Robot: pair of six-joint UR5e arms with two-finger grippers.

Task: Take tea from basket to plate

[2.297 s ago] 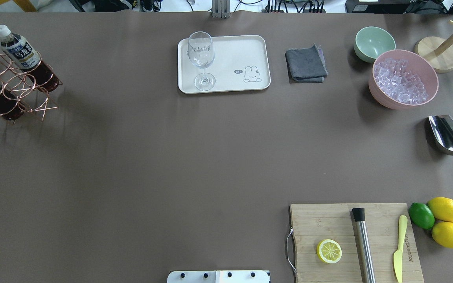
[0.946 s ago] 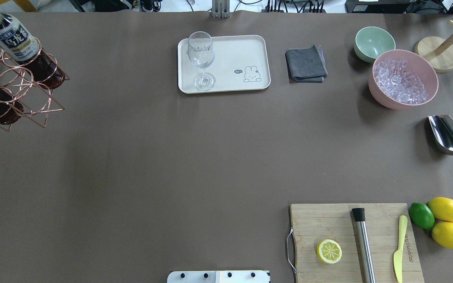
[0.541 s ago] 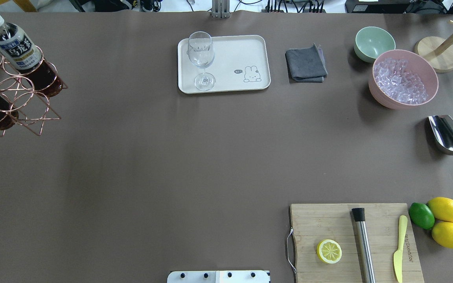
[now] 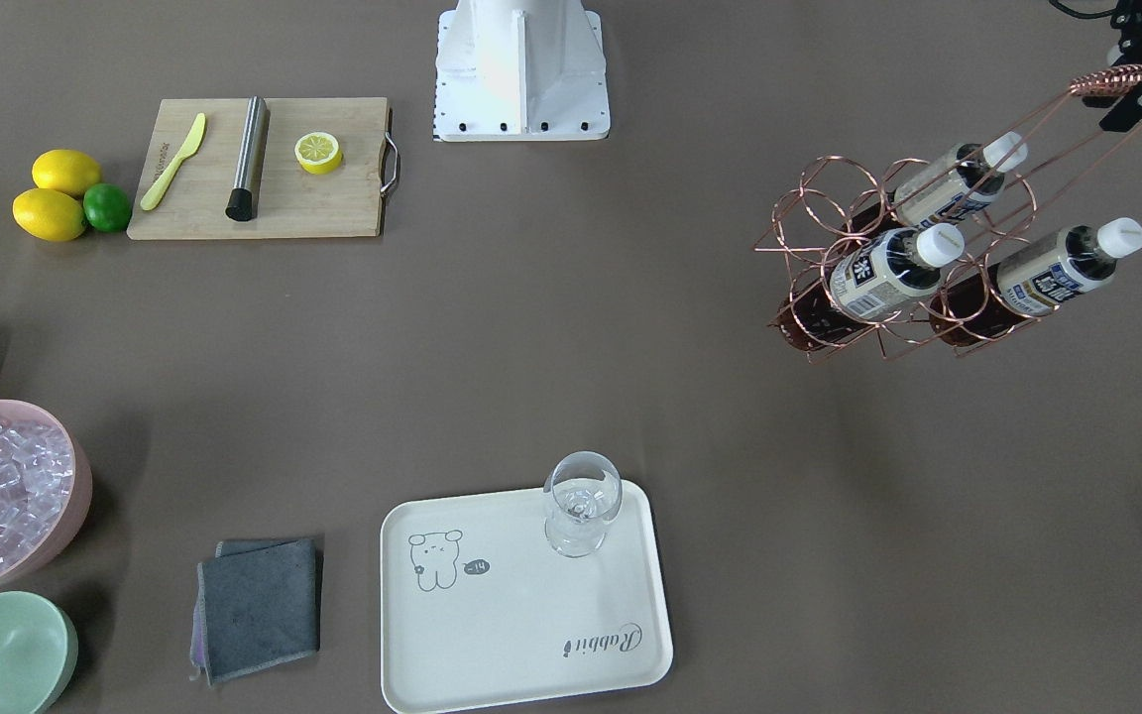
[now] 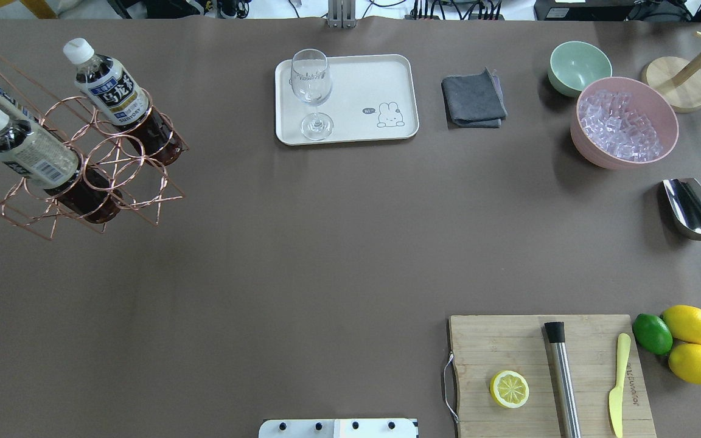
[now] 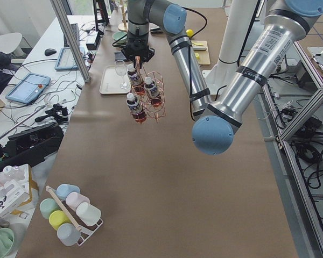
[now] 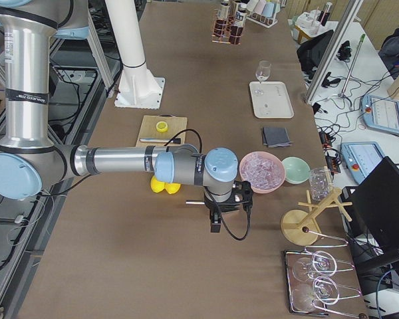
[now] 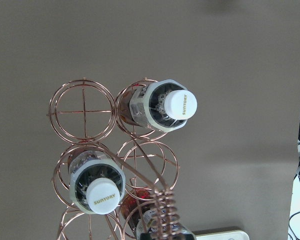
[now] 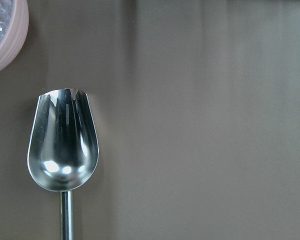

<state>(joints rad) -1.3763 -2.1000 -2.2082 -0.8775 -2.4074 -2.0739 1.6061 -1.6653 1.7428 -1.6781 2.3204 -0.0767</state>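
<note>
The left end effector (image 4: 1134, 89) is closed on the coiled top of the tall handle of the basket (image 5: 102, 159). The basket hangs from it in the air above the bench (image 5: 302, 243), on the robot's left side. 3 tea bottles (image 4: 888, 273) with white caps sit in 3 of its 6 rings, so all the tea is in the basket. The plate (image 5: 381, 76) lies on the bench at the side far from the robot, about in the middle and well apart from the basket. A wine glass (image 5: 313, 91) stands upright on the end of the plate that is nearer to the basket. The right end effector (image 7: 216, 220) shows only in the side camera, low over the bench near the pink bowl of ice cubes (image 5: 624, 121), and it is open. Its wrist camera looks down on a metal scoop (image 9: 62, 150) that lies on the bench just beside this bowl. A folded grey cloth (image 5: 473, 98) lies between the plate and a pale green bowl (image 5: 578, 66).
</note>
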